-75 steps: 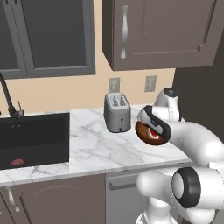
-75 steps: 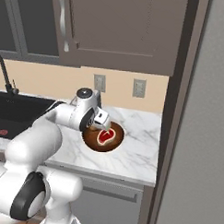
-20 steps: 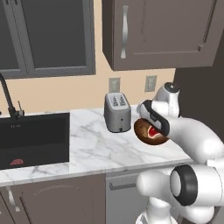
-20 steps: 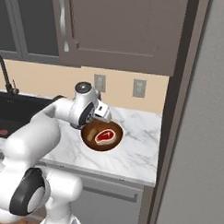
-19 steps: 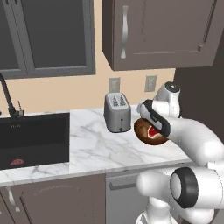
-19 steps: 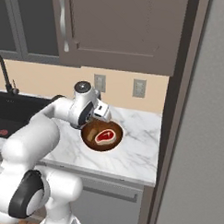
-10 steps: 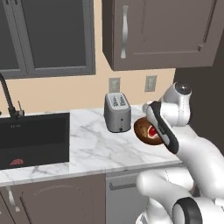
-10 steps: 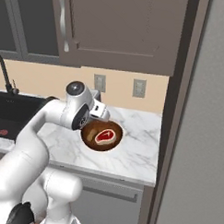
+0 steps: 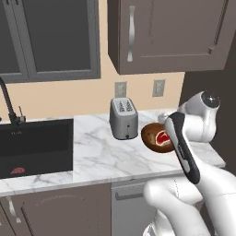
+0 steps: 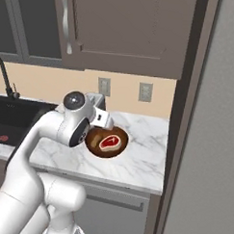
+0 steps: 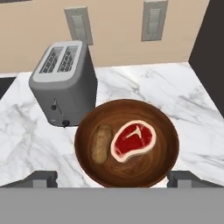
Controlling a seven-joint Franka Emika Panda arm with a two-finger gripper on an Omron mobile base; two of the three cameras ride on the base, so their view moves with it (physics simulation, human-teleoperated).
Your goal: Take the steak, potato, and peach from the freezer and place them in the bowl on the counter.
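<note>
Steak + potato (image 11: 101, 143): in bowl (image 11: 164, 131) | jaws wide

Kitchen, marble counter (image 9: 99, 154), toaster (image 9: 123, 118), black sink (image 9: 34, 147), wall cabinets (image 9: 161, 34)

worktop (image 11: 183, 100): bowl (image 11: 87, 127) on it, just in front and to the right of the toaster (image 11: 65, 81), close beside it. in the bowl: steak (image 11: 132, 141) right, potato (image 11: 102, 143) left, side by side. two wall outlets (image 11: 78, 24) behind the toaster. sink (image 9: 34, 147) set into the worktop, well left of the toaster.
</note>
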